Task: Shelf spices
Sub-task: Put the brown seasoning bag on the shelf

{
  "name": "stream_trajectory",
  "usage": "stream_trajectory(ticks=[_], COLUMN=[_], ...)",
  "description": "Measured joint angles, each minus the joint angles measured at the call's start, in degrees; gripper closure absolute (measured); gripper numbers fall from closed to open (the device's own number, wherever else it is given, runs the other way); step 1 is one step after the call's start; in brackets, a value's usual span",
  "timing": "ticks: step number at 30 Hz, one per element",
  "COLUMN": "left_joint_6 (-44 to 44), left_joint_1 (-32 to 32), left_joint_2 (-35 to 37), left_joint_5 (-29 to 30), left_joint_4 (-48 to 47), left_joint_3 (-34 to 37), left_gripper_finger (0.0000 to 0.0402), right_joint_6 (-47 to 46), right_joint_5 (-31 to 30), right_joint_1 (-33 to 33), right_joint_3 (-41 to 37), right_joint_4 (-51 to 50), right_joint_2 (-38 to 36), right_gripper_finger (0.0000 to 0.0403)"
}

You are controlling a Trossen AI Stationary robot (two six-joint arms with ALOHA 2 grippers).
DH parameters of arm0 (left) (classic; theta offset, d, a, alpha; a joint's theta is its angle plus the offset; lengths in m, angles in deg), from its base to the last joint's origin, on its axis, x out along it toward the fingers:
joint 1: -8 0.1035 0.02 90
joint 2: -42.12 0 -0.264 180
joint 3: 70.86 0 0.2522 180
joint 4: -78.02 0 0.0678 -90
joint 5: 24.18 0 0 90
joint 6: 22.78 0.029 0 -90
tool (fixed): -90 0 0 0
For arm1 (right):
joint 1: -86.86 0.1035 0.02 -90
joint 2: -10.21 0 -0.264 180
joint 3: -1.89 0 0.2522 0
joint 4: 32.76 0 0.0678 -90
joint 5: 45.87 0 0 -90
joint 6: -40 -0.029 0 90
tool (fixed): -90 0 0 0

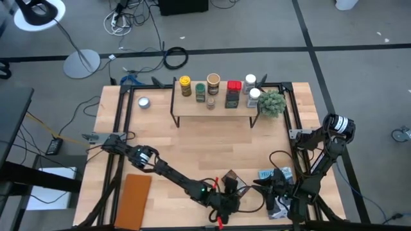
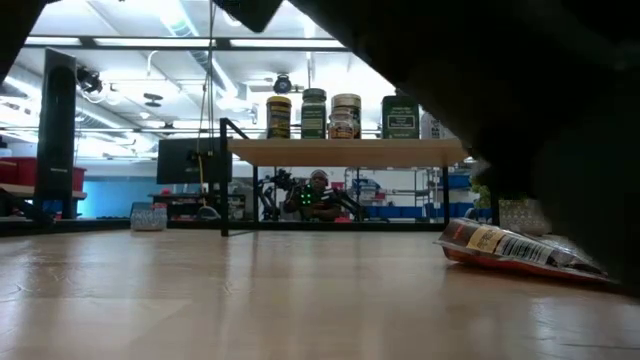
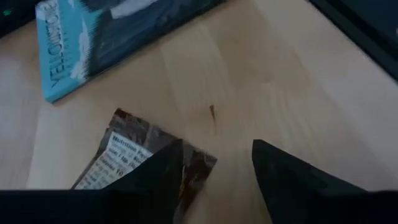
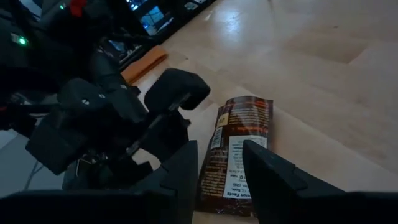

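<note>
The flat brown packet [image 1: 230,178] lies on the table near its front edge, label up [image 3: 134,158], and also shows in the low view [image 2: 510,250]. My left gripper [image 3: 217,162] stands open low over the packet's end. My right gripper [image 4: 219,155] is open beyond the packet's other end [image 4: 239,146], facing my left gripper [image 4: 168,106]. Several spice jars [image 1: 213,85] stand upright on the shelf [image 1: 215,110] at the far side, and show on it in the low view [image 2: 330,115]. My left gripper comes slanting down at the packet's corner [image 3: 199,163], with one finger [image 3: 158,177] in front of it; I cannot tell whether it touches. My right gripper's fingers [image 4: 273,180] point toward the packet; I cannot tell whether they touch it.
A blue-and-white book [image 1: 275,174] lies just right of the packet, close to my right gripper. A brown board [image 1: 133,199] lies at the front left. A silver tin [image 1: 144,102] sits left of the shelf and a small green plant [image 1: 271,102] at its right end.
</note>
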Motion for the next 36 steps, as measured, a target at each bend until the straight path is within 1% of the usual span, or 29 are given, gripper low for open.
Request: stream_trajectory(ticks=[5,8,10,13,16,18,19,21,30,36], left_joint_6=[-1.8,-3.9,-5.3,-8.6,-14.0,-17.2,-18.4,-19.5,-19.2,-17.7], left_joint_1=[0.5,1.6,2.4,3.6,4.6,5.0,5.1,5.3,5.4,5.4], left_joint_2=[-1.5,-1.6,-1.7,-1.7,-1.7,-1.6,-1.6,-1.6,-0.3,2.1], left_joint_5=[2.3,1.4,1.4,0.0,-2.9,-3.4,-3.4,-3.4,-3.6,-2.8], left_joint_4=[1.8,1.5,1.3,0.5,-1.5,-2.9,-3.3,-3.3,-3.3,-7.6], left_joint_3=[-0.2,-0.2,-0.2,-0.2,-0.3,-0.3,-0.3,-0.2,0.1,0.3], left_gripper_finger=[0.0204,0.0217,0.0242,0.0297,0.0351,0.0383,0.0392,0.0396,0.04,0.0401], right_joint_6=[0.0,0.3,0.6,1.8,3.3,4.2,4.3,4.4,5.4,5.5], right_joint_5=[0.0,0.0,0.0,-0.1,-0.1,-0.1,-0.1,-0.1,-0.1,-0.1], right_joint_1=[0.0,0.0,-0.1,-0.4,-0.7,-0.9,-1.0,-1.2,-1.3,-1.3], right_joint_3=[0.0,0.0,0.0,0.0,0.0,0.0,0.0,0.0,0.0,0.0], right_joint_4=[1.0,1.4,1.5,2.3,2.8,2.8,2.8,2.8,2.8,2.8], right_joint_2=[0.0,0.0,0.0,0.0,0.0,0.0,0.0,0.0,0.0,0.0], right_gripper_finger=[0.0275,0.0275,0.0275,0.0275,0.0275,0.0275,0.0275,0.0275,0.0275,0.0275])
